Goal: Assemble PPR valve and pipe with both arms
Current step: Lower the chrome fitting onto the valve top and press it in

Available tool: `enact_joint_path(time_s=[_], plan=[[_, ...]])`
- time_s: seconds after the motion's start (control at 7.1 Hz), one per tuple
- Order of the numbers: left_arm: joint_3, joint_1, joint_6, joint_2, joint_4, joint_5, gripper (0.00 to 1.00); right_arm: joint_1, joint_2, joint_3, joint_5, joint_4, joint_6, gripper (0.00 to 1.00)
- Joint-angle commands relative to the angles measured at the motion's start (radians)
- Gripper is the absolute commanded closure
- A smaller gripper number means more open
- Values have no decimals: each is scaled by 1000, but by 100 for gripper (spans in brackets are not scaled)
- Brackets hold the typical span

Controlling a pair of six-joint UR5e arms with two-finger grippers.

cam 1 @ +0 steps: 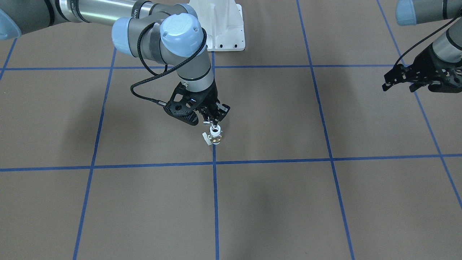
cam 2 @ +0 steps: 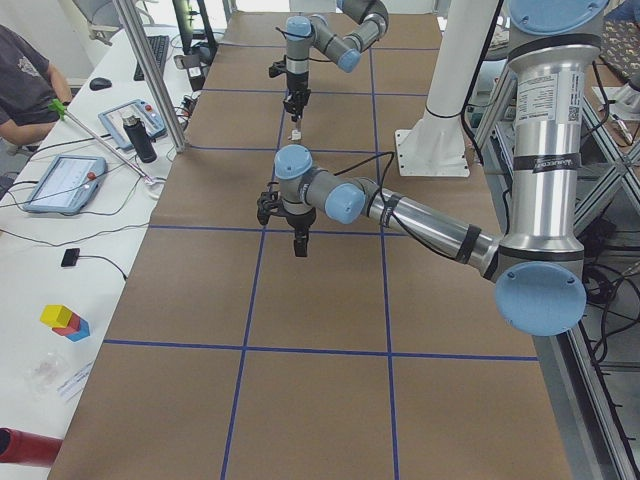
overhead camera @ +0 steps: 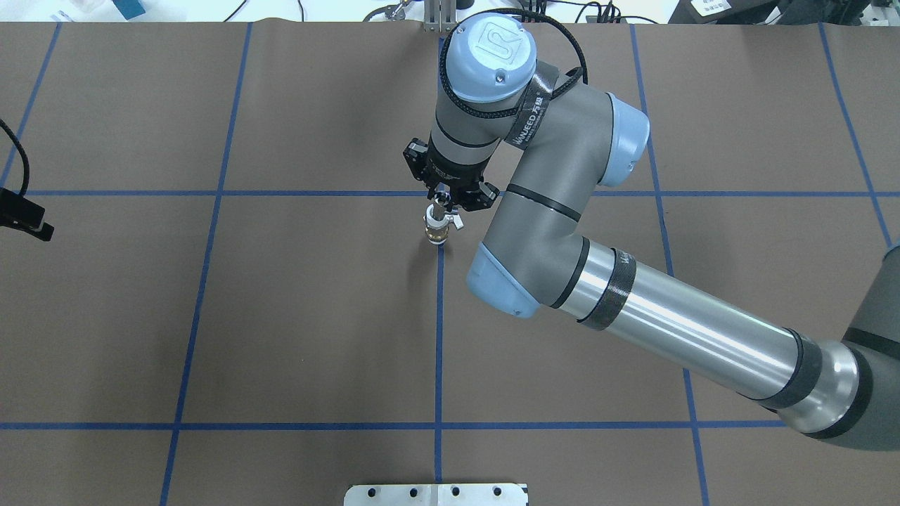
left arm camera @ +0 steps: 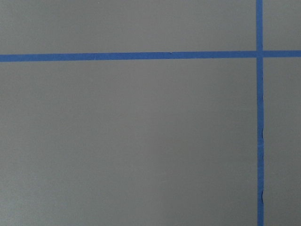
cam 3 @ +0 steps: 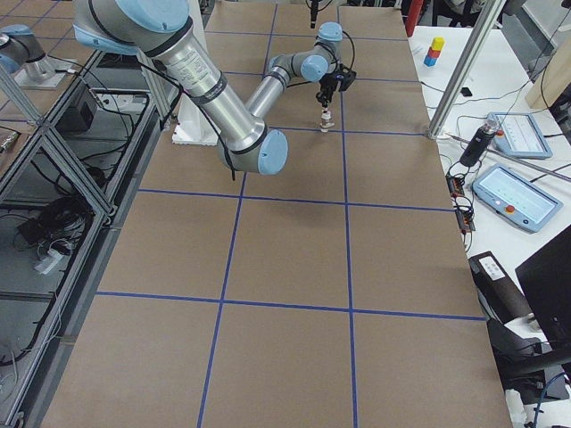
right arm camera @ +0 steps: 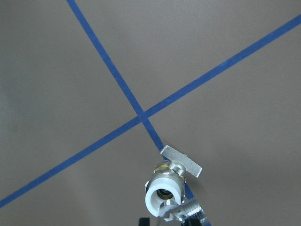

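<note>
The PPR valve (cam 1: 215, 135) stands upright on the brown table, white ring end up and its small lever to the side, at a blue tape crossing. It also shows in the overhead view (overhead camera: 437, 229) and the right wrist view (right arm camera: 163, 192). My right gripper (cam 1: 213, 121) hangs just above it, shut on the chrome pipe (right arm camera: 190, 212), whose end sits at the ring's rim. I cannot tell if pipe and valve touch. My left gripper (cam 1: 399, 82) hovers far off at the table's side, open and empty; its wrist view shows only bare table.
The white bolted pedestal (cam 1: 220, 25) stands at the robot's side of the table. Blue tape lines (overhead camera: 439, 337) grid the brown surface. An operators' desk with tablets (cam 2: 65, 180) and an aluminium post (cam 2: 150, 90) run along the far edge.
</note>
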Motion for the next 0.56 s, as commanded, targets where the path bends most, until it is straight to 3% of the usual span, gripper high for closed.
enact_joint_path(time_s=[0.0,0.42], plan=[[-3,0,0,1,0,0,0,0,1,0,-2,0,-1,100],[-8,-2,-2,3,0,0,0,0,2,0,-17,2,-2,100]])
